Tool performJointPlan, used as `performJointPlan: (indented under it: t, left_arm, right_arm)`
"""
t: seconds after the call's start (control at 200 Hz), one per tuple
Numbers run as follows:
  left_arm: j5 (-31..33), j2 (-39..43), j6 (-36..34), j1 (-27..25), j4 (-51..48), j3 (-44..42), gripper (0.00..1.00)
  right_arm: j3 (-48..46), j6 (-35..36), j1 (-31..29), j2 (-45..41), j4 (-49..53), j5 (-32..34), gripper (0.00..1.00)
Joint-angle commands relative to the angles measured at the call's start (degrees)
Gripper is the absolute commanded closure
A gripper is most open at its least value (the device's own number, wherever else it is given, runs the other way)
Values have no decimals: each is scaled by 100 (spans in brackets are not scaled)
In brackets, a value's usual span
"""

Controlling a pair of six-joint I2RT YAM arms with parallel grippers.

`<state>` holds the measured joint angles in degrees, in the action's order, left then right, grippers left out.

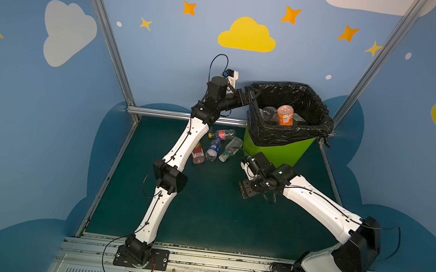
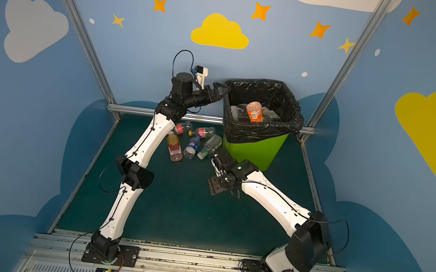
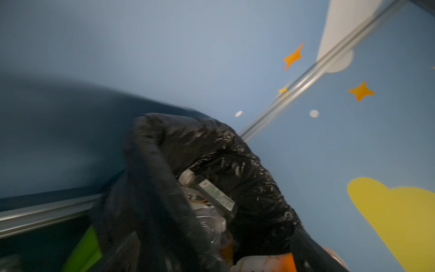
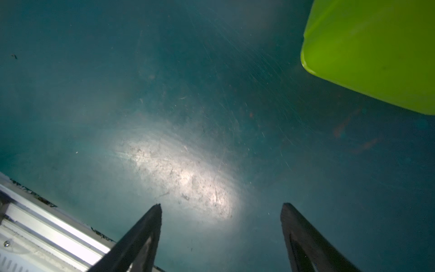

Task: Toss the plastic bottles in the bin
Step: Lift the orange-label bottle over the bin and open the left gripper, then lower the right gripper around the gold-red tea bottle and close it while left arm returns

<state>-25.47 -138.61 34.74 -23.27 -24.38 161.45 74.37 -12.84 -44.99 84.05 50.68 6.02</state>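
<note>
In the bin (image 1: 273,151), orange bottle (image 1: 285,116) upright, left hand (image 1: 252,94) splayed, right hand (image 4: 221,205) splayed

the left claw (image 1: 250,95) hovers at the bin (image 1: 274,148) rim, with an orange-labelled bottle (image 1: 285,116) inside it.

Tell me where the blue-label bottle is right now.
In both top views the blue-label bottle lies on the floor just left of the bin, between a red-labelled bottle and a clear green-capped bottle.

Top views overhead, wrist views close, left at bin (image 3: 146,146), right at floor (image 4: 188,94)
</note>
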Motion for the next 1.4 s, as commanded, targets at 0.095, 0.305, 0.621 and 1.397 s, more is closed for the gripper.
performJointPlan:
  t: [0.095,0.305,0.621,1.397]
  left_arm:
    - [945,2178,-1235,60,-872,-983,0]
    - [1947,3759,-1567,325,-1859,-3244,0]
    - [1569,6118,-502,1703,-1963,-7581,0]
    - [-2,6506,-683,2772,-1662,-9398,0]
  right_arm:
    - [-14,222,51,-258,-152,-63,20]
    - [223,447,52,-31,-339,-444,20]
    - [1674,756,-184,1024,-343,-1267,20]
    - [6466,-493,-80,5360,-59,-1069,19]
